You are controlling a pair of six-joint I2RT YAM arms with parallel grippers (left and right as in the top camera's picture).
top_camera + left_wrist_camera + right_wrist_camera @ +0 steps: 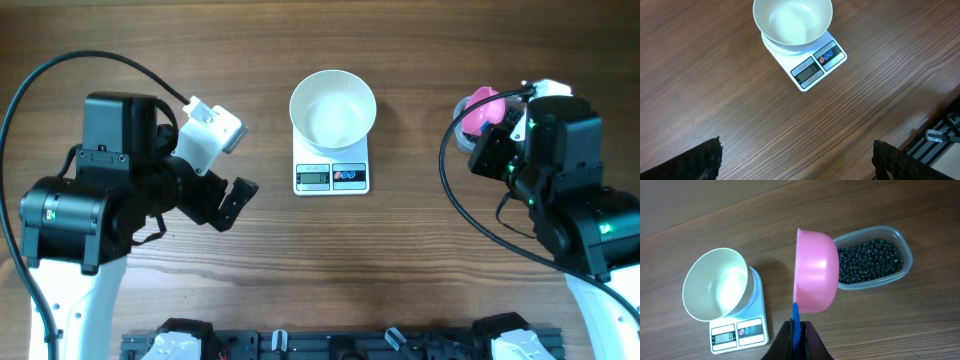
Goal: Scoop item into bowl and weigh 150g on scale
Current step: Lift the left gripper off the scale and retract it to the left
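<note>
Bowl: the white bowl [333,108] stands on the scale [332,177], in the middle of the table [420,265], between the two arms. Its inside looks plain white in all three views.
Scale: only the front edge comes out from under the bowl, with the grey display [807,73] and the three round buttons [826,55], one red and two blue. The left wrist view shows them the most clearly, but the digits are too small to read.
Item: the black grains [870,260] lie in a clear plastic tub [908,255], on the table to the right of the scale and apart from it. Only the right wrist view shows them clearly. From overhead the scoop and the right arm cover part of the tub.
Scoop: the pink scoop [815,272] is held on its edge, with the hollow side turned toward the bowl. It is in the air between the bowl and the tub. I cannot tell whether something is inside it. The overhead view gives only a pink piece beside the right wrist.
Right gripper: the right gripper [799,330] has its jaws pressed together on the blue handle [795,316] of the scoop.
Left gripper: the left gripper [232,203] has its jaws spread wide and holds nothing. It is over bare wood, left of the scale and nearer to the front. In its own view the two black fingertips sit at the lower corners.
</note>
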